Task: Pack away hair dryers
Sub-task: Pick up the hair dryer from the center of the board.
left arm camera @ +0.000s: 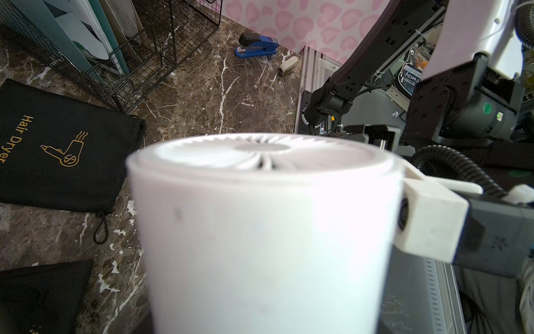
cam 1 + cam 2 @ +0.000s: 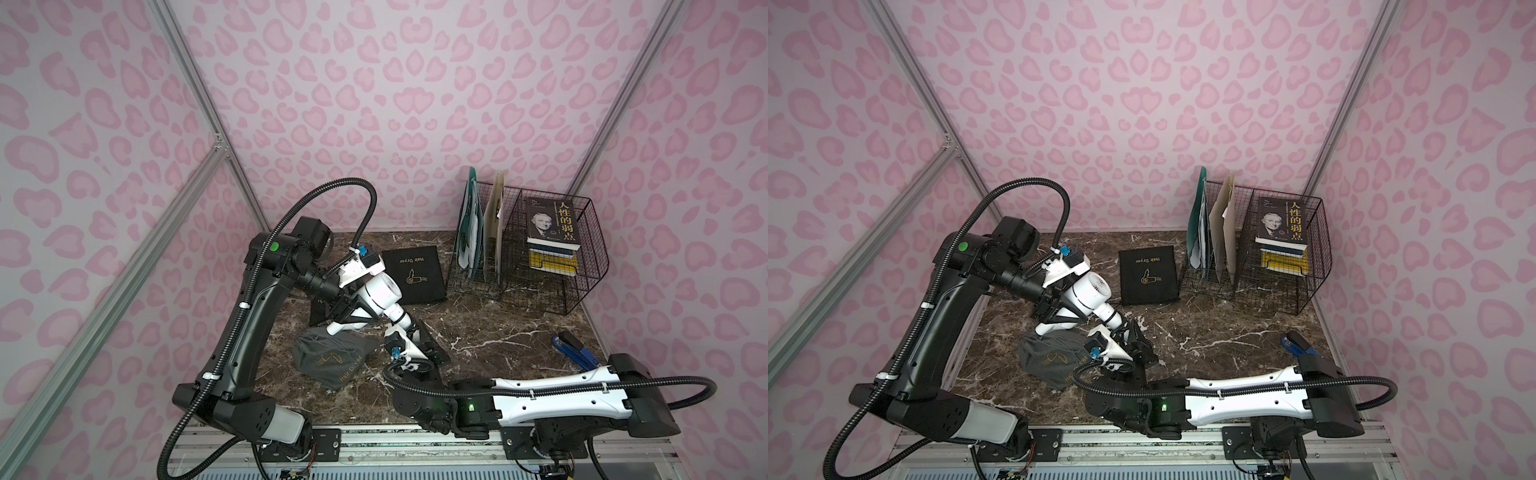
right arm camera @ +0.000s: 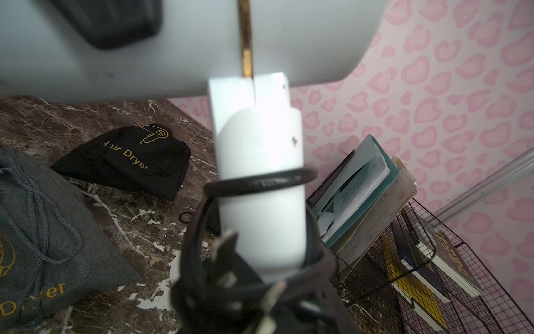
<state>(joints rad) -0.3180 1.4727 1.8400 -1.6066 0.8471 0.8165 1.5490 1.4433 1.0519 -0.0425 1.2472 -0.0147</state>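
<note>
White plastic barrel-bodied hair dryer (image 2: pixel 380 294), held aloft beside grey fabric drawstring pouch (image 2: pixel 328 359). Right gripper (image 2: pixel 409 329) pinching its cord-wrapped handle. Left gripper (image 2: pixel 355 311) gripping barrel.

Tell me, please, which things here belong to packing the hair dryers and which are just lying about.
For the job: white hair dryer, grey pouch, flat black pouch, bulging black pouch.
Lying about: wire rack, folders, books, blue stapler.
</note>
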